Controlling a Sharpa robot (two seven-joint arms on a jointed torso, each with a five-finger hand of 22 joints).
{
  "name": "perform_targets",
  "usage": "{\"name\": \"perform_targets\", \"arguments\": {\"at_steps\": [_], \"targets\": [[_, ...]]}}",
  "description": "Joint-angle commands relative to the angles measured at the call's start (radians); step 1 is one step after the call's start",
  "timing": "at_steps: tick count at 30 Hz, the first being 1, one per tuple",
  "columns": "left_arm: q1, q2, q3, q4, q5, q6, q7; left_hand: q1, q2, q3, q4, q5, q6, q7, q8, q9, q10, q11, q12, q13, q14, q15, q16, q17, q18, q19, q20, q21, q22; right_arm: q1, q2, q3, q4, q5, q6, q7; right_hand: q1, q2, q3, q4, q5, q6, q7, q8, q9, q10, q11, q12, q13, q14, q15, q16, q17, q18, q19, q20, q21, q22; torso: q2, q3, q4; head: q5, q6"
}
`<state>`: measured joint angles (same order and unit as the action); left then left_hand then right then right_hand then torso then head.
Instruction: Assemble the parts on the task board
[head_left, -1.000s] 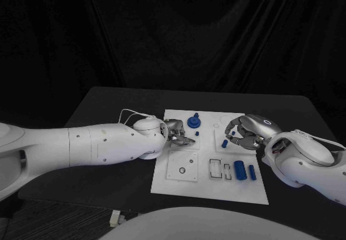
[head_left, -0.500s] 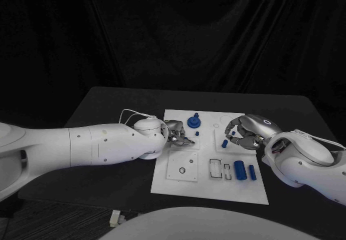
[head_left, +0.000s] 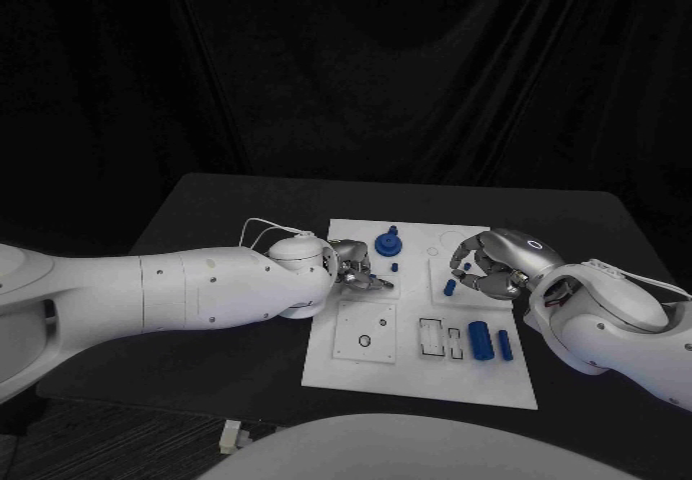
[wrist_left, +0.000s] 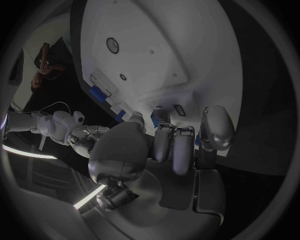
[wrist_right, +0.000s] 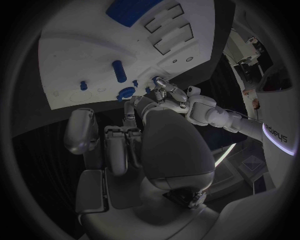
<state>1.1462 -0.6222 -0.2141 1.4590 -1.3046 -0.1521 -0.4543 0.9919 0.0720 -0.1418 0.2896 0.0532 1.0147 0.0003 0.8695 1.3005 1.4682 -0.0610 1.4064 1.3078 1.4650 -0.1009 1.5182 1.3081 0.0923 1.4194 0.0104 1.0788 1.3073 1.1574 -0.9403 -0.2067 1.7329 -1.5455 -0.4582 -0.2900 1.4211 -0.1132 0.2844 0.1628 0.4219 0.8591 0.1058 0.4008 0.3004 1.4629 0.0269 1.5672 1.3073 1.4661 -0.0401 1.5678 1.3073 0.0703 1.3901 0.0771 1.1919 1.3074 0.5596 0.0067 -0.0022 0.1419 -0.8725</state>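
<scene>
The white task board lies mid-table. My left hand hovers over its upper left part, fingers curled, fingertips pinching a small blue peg above the board; the left wrist view shows the peg between two fingertips. A round blue knob stands just beyond it. My right hand hovers over the board's upper right with fingers curled and nothing in them. An upright blue peg stands just off its fingertips, apart from them in the right wrist view.
Two blue cylinders lie side by side at the board's lower right, beside rectangular slots. A square inset plate with an oval hole sits lower left. Black table surrounds the board.
My left hand's fingertips have stayed closed on the small peg. The peg, the right hand and the other parts have not moved.
</scene>
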Motion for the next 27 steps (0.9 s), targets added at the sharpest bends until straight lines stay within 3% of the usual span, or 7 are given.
{"name": "perform_targets", "arguments": {"at_steps": [1,4,5,9,13,20,27], "targets": [[-0.002,0.003,0.001,0.003,0.005,-0.01,0.014,0.002,0.018,-0.009,0.0,-0.004,0.061,-0.006,0.093,0.066,0.045,-0.009,0.015,0.143,0.093,-0.01,0.008,0.231,-0.009,0.007,-0.005,0.011,0.154,-0.003,-0.001,0.0,0.001,-0.007,-0.002,-0.006,0.011,0.001,0.004,-0.001,0.006,0.008,0.002,0.005,0.001,0.108,0.002,0.004,0.263,0.104,0.006,0.002,0.262,0.016,-0.009,-0.001,-0.006,0.143,0.0,-0.0002,-0.0001,0.0,0.0],[-0.002,0.003,0.001,0.003,0.005,-0.003,0.01,0.009,0.037,-0.005,-0.001,0.001,0.095,-0.011,0.142,0.091,0.051,-0.013,0.025,0.152,0.094,-0.012,0.012,0.234,-0.01,0.011,-0.007,0.02,0.155,-0.003,-0.002,0.0,0.001,-0.007,-0.001,-0.007,0.01,0.001,0.005,-0.001,0.006,0.008,0.002,0.005,0.001,0.108,0.003,0.004,0.263,0.104,0.006,0.002,0.262,0.016,-0.009,-0.001,-0.007,0.143,0.0,-0.0002,-0.0004,0.0,0.0],[-0.002,0.004,0.001,0.002,0.005,0.002,0.007,0.029,0.052,0.006,-0.002,0.064,0.099,-0.015,0.151,0.101,0.053,-0.016,0.027,0.153,0.095,-0.015,0.012,0.234,-0.01,0.013,-0.009,0.02,0.155,-0.003,-0.002,0.0,0.001,-0.007,-0.001,-0.007,0.01,0.001,0.005,-0.001,0.006,0.008,0.002,0.005,0.001,0.108,0.003,0.004,0.263,0.104,0.006,0.002,0.262,0.016,-0.009,-0.001,-0.007,0.143,0.0,-0.0001,-0.0004,0.001,0.0],[-0.002,0.004,0.001,0.001,0.005,0.02,-0.005,0.052,0.059,0.014,-0.002,0.11,0.096,-0.018,0.147,0.103,0.053,-0.018,0.027,0.154,0.095,-0.017,0.012,0.234,-0.01,0.013,-0.011,0.02,0.155,-0.003,-0.003,0.0,0.002,-0.007,0.0,-0.007,0.01,0.001,0.005,-0.001,0.006,0.008,0.002,0.005,0.001,0.108,0.003,0.004,0.263,0.104,0.006,0.002,0.262,0.016,-0.009,-0.001,-0.007,0.143,0.0,-0.0001,-0.0005,0.0,0.0],[-0.002,0.004,0.001,-0.001,0.005,0.035,-0.016,0.104,0.063,0.036,-0.007,0.196,0.107,-0.022,0.152,0.105,0.055,-0.022,0.03,0.157,0.095,-0.02,0.013,0.235,-0.011,0.016,-0.014,0.025,0.156,-0.003,-0.003,0.0,0.002,-0.007,0.0,-0.007,0.01,0.001,0.005,-0.001,0.007,0.008,0.002,0.005,0.001,0.108,0.003,0.004,0.263,0.104,0.006,0.001,0.261,0.016,-0.009,-0.001,-0.008,0.142,-0.001,-0.0001,-0.0006,0.0,0.0],[-0.002,0.002,0.001,0.0,0.005,0.026,-0.016,0.104,0.061,0.034,-0.002,0.189,0.122,-0.023,0.165,0.109,0.057,-0.023,0.034,0.16,0.096,-0.021,0.015,0.237,-0.011,0.017,-0.014,0.028,0.157,-0.003,-0.003,0.0,0.002,-0.007,0.0,-0.007,0.011,0.003,0.008,-0.001,0.01,0.009,0.002,0.006,0.001,0.108,0.003,0.004,0.263,0.104,0.006,0.001,0.261,0.017,-0.009,-0.001,-0.009,0.142,0.0,-0.0001,-0.0004,0.001,0.0],[-0.001,-0.011,0.001,0.025,0.005,-0.052,0.026,0.056,0.042,-0.015,0.002,0.051,0.128,-0.022,0.158,0.109,0.059,-0.023,0.034,0.162,0.097,-0.021,0.016,0.238,-0.012,0.02,-0.016,0.032,0.158,-0.003,-0.008,0.001,0.004,-0.007,-0.007,-0.006,0.011,0.003,0.008,-0.001,0.011,0.009,0.002,0.006,0.001,0.108,0.003,0.004,0.263,0.104,0.006,0.002,0.262,0.017,-0.009,-0.001,-0.009,0.142,0.0,0.0,-0.0002,0.002,0.0]]}}
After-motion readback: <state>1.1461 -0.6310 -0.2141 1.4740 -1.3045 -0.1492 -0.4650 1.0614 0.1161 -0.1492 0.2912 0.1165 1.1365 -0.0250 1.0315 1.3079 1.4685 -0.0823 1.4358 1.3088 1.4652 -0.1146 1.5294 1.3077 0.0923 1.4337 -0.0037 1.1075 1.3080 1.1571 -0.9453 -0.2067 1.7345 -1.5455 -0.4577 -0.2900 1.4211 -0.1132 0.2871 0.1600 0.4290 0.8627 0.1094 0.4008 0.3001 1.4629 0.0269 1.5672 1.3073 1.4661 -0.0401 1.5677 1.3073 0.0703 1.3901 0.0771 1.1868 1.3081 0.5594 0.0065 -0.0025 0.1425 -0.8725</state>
